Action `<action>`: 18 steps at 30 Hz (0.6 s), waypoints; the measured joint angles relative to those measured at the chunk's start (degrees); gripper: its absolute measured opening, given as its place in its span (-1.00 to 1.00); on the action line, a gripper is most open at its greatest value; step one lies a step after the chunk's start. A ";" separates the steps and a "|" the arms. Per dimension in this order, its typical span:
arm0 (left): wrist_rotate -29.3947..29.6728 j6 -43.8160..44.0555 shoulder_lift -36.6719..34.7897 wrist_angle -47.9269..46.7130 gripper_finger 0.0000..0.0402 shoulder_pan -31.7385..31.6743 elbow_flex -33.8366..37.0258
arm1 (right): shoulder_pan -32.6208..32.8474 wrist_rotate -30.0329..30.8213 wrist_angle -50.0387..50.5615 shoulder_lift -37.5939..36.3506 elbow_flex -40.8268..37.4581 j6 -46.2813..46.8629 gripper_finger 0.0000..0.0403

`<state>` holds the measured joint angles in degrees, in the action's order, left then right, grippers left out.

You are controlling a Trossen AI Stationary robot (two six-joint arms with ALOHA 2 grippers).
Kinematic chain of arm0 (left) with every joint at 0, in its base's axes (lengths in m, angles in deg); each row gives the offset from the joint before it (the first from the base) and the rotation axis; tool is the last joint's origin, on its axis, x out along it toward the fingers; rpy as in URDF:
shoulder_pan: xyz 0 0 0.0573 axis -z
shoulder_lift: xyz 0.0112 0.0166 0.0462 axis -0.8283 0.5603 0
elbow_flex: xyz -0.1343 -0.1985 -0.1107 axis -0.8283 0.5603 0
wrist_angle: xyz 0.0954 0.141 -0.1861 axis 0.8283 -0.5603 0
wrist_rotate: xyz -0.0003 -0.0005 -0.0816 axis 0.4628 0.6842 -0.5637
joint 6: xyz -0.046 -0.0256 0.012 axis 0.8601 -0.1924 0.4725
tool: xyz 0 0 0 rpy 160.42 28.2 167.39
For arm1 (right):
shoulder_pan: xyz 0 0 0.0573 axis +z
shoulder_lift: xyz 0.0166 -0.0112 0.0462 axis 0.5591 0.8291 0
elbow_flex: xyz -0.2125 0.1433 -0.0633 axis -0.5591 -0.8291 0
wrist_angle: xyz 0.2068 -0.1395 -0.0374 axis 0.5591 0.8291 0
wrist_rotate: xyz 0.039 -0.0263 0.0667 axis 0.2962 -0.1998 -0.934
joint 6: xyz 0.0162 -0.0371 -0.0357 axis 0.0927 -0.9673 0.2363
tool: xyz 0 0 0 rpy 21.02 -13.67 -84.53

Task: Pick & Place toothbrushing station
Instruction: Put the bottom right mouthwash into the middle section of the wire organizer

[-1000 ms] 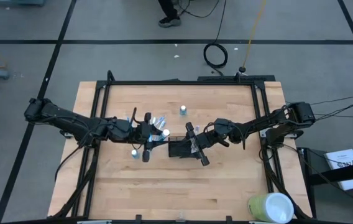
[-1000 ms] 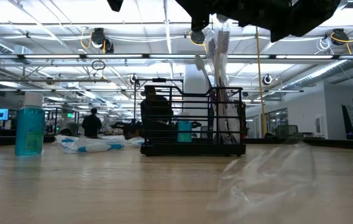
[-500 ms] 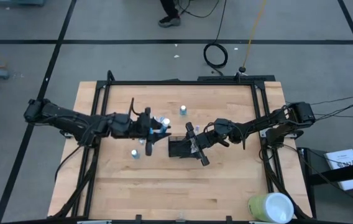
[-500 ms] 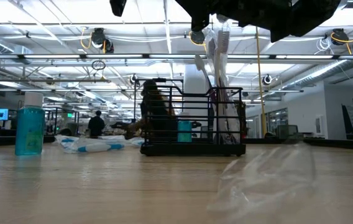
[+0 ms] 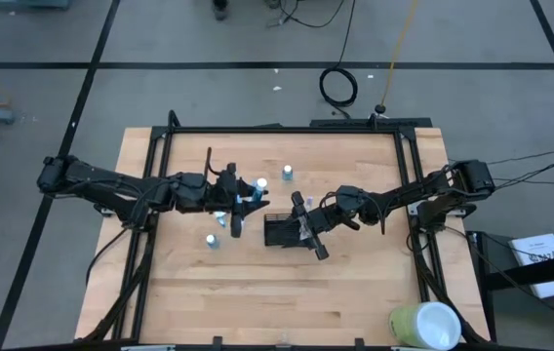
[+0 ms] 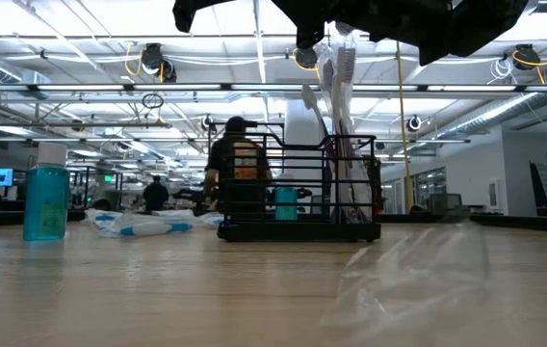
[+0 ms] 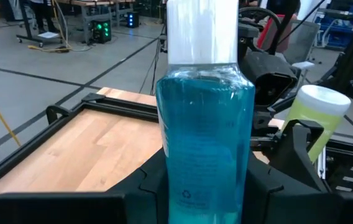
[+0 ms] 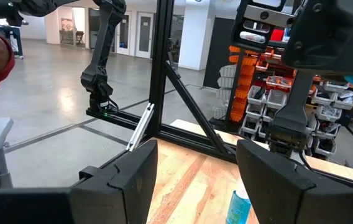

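My left gripper (image 7: 204, 186) is clamped on a blue mouthwash bottle (image 7: 204, 124), raised left of centre in the high view. The toothbrushing station (image 5: 282, 232) sits at mid-table, just right of it, and my right gripper (image 5: 306, 226) hovers over it with fingers spread, holding nothing. I judge the bottle could clip the station's wire wall or the toothbrushes (image 6: 336, 67) standing inside if I lower it off-line. My right gripper hides only the station's right edge from above.
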<state>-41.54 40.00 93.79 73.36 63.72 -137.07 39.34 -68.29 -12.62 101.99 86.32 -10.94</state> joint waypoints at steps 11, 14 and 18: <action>-0.04 0.48 0.00 -3.05 -0.39 0.04 0.00 | 0.00 0.00 0.00 0.00 0.00 0.00 0.04; -0.07 0.44 0.00 -3.12 -0.39 0.04 0.00 | 0.00 0.00 0.00 0.00 0.00 0.00 0.04; -0.09 -0.02 0.00 -3.40 -0.39 0.04 0.00 | 0.00 0.00 0.00 0.00 0.00 0.00 0.04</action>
<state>-41.63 39.98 93.79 69.96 63.76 -137.07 39.34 -68.29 -12.62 101.99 86.32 -10.94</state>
